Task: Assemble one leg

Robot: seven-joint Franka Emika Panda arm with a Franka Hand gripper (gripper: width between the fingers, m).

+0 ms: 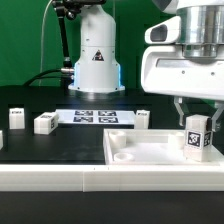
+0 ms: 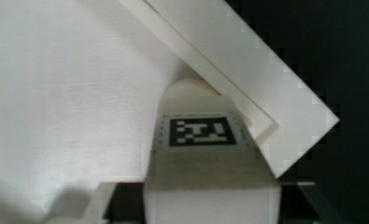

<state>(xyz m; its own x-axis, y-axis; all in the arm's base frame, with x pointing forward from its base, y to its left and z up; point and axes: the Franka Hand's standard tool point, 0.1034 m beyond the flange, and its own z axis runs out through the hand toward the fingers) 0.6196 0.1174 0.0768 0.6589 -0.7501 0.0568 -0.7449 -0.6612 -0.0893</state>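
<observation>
My gripper (image 1: pixel 195 128) is shut on a leg (image 1: pixel 195 139), a white post with a black-and-white marker tag, and holds it upright over the right corner of the large white tray-like piece (image 1: pixel 140 152). In the wrist view the leg (image 2: pixel 206 150) fills the space between both fingers (image 2: pixel 128 205), its far end against the tray's raised rim corner (image 2: pixel 279 95). Other legs lie on the black table: one at the exterior view's far left (image 1: pixel 17 120), one further right (image 1: pixel 44 123), one behind the tray (image 1: pixel 143 118).
The marker board (image 1: pixel 95 117) lies flat at the back middle, in front of the robot's white base (image 1: pixel 95 62). A white ledge (image 1: pixel 60 178) runs along the table's near edge. A small white part (image 1: pixel 2 139) shows at the left edge.
</observation>
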